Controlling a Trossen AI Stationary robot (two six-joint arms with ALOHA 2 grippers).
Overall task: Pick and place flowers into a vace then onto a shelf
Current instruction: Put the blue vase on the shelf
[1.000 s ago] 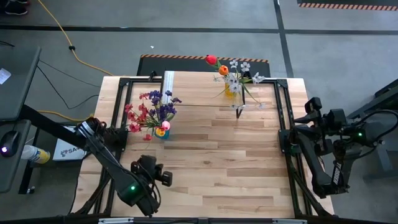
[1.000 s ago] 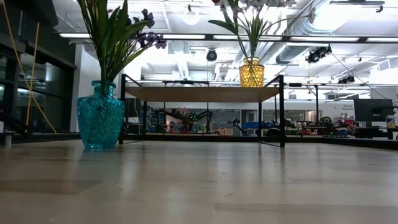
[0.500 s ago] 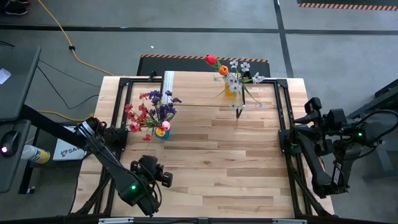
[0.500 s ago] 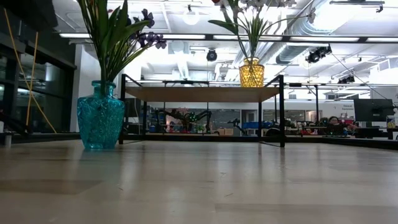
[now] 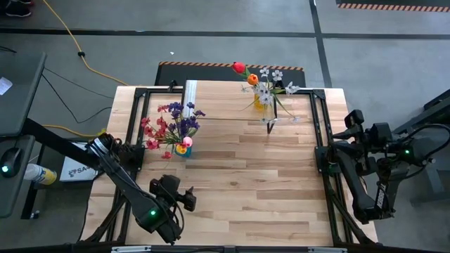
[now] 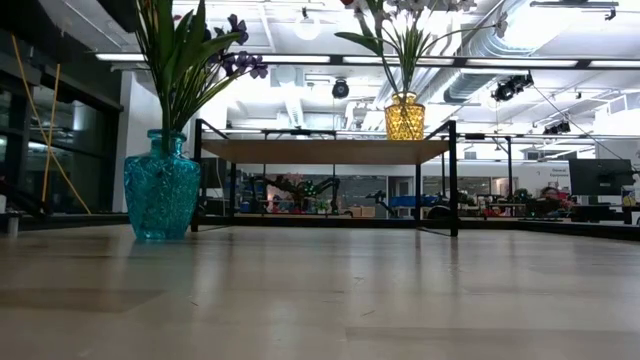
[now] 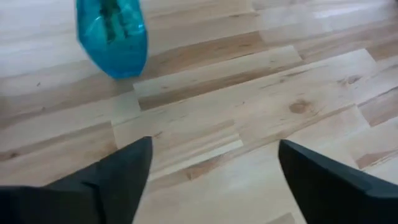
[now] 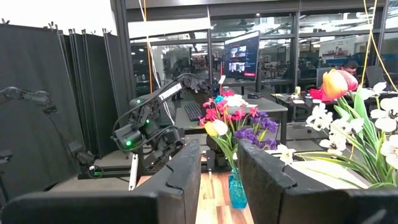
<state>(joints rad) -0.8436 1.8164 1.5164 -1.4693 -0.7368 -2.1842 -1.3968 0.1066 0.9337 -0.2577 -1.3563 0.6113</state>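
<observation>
A blue glass vase (image 5: 182, 148) stands on the plank table and holds purple, red, pink and yellow flowers (image 5: 171, 121). It also shows in the low view (image 6: 160, 186) and the left wrist view (image 7: 112, 34). A yellow vase (image 6: 404, 117) with white, red and orange flowers (image 5: 263, 83) stands on the shelf (image 6: 325, 150), at the table's far side. My left gripper (image 5: 184, 200) hovers open over bare planks nearer than the blue vase, fingers (image 7: 127, 168) wide apart. My right gripper (image 8: 219, 168) waits raised at the right edge, open by a narrow gap and empty.
The shelf's black metal legs (image 6: 453, 180) stand on the table's far half, with a white strip (image 5: 190, 91) at the shelf's left end. Black frame rails (image 5: 320, 133) run along the table's sides. Bare planks (image 5: 253, 183) fill the middle and near part.
My left gripper has opened wide from nearly shut, staying where it was over the near left of the table. Both vases and their flowers have kept still.
</observation>
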